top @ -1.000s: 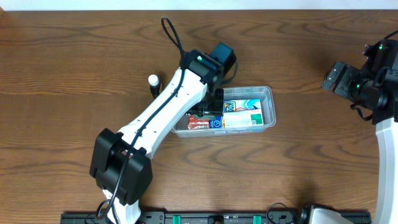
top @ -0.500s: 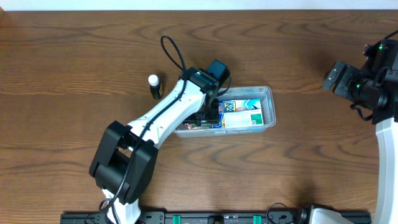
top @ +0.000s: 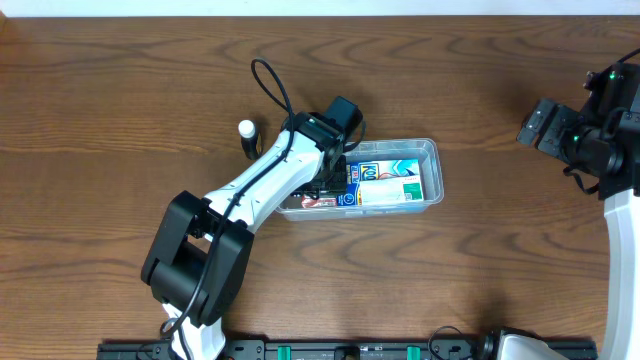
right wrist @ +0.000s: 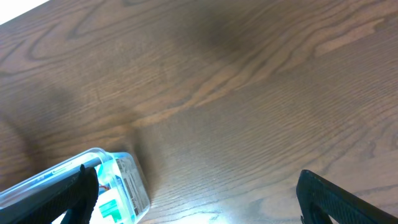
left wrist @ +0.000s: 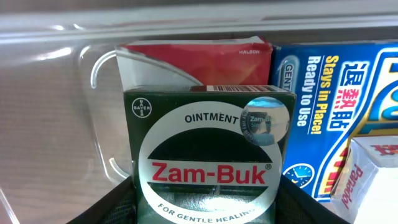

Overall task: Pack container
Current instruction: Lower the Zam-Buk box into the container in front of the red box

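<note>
The clear plastic container [top: 430,148] stands at the table's centre and also shows in the right wrist view [right wrist: 121,180]. My left gripper [top: 338,180] reaches into its left half and is shut on a green Zam-Buk ointment box [left wrist: 208,162], held upright with a finger on each side. Beneath it lies a red box [left wrist: 199,59]. A blue-and-white box [left wrist: 323,93] fills the right side, with a white box [left wrist: 373,177] in front of it. My right gripper [right wrist: 196,186] is open and empty, hovering at the far right [top: 535,125].
A small black bottle with a white cap [top: 246,135] stands on the table left of the container, close to the left arm. The container's clear wall [left wrist: 102,124] is just left of the green box.
The left wrist has shifted a little down and to the left over the container's left half. The right arm has not moved.
</note>
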You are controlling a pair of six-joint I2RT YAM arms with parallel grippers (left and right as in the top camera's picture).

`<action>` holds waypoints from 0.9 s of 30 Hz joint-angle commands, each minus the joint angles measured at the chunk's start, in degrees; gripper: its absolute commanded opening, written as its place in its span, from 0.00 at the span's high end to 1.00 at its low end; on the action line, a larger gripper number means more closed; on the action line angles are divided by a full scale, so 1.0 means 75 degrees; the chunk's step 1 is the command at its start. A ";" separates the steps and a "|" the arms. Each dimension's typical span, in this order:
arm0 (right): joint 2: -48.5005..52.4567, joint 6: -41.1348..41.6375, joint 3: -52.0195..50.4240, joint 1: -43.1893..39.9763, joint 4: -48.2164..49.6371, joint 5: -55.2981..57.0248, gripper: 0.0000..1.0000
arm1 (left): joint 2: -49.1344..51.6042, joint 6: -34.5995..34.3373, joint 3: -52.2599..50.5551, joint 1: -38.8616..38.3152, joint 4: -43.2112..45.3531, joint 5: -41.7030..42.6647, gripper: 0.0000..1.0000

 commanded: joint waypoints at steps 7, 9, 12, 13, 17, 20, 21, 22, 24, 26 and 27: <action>0.0035 0.0015 0.0058 -0.0058 -0.0012 0.0050 0.01 | 0.0117 0.0122 -0.0093 0.0026 0.0090 -0.0251 0.28; 0.0035 0.0015 0.0058 -0.0058 -0.0012 0.0050 0.01 | 0.0117 0.0119 -0.0093 0.0023 0.0044 -0.0248 0.28; 0.0035 0.0015 0.0058 -0.0058 -0.0012 0.0050 0.01 | 0.0117 0.0119 -0.0090 0.0023 -0.0023 -0.0219 0.27; 0.0035 0.0015 0.0058 -0.0058 -0.0012 0.0050 0.01 | 0.0114 0.0119 -0.0090 0.0023 -0.0050 -0.0219 0.27; 0.0035 0.0015 0.0058 -0.0058 -0.0012 0.0050 0.01 | 0.0090 0.0122 -0.0076 0.0026 -0.0163 -0.0195 0.22; 0.0035 0.0015 0.0058 -0.0058 -0.0012 0.0050 0.01 | -0.0038 0.0289 -0.0009 0.0017 -0.0195 -0.0195 0.19; 0.0035 0.0015 0.0058 -0.0058 -0.0012 0.0050 0.01 | -0.0102 0.0361 0.0015 0.0017 -0.0192 -0.0195 0.17; 0.0035 0.0015 0.0058 -0.0058 -0.0012 0.0050 0.01 | -0.0178 0.0405 0.0044 0.0017 -0.0192 -0.0198 0.16; 0.0035 0.0015 0.0058 -0.0058 -0.0012 0.0050 0.01 | -0.0326 0.0440 0.0093 0.0017 -0.0192 -0.0198 0.14; 0.0035 0.0015 0.0058 -0.0058 -0.0012 0.0050 0.01 | -0.0475 0.0440 0.0134 0.0017 -0.0192 -0.0198 0.14; 0.0035 0.0015 0.0058 -0.0058 -0.0012 0.0050 0.01 | -0.0554 0.0440 0.0146 0.0017 -0.0189 -0.0192 0.14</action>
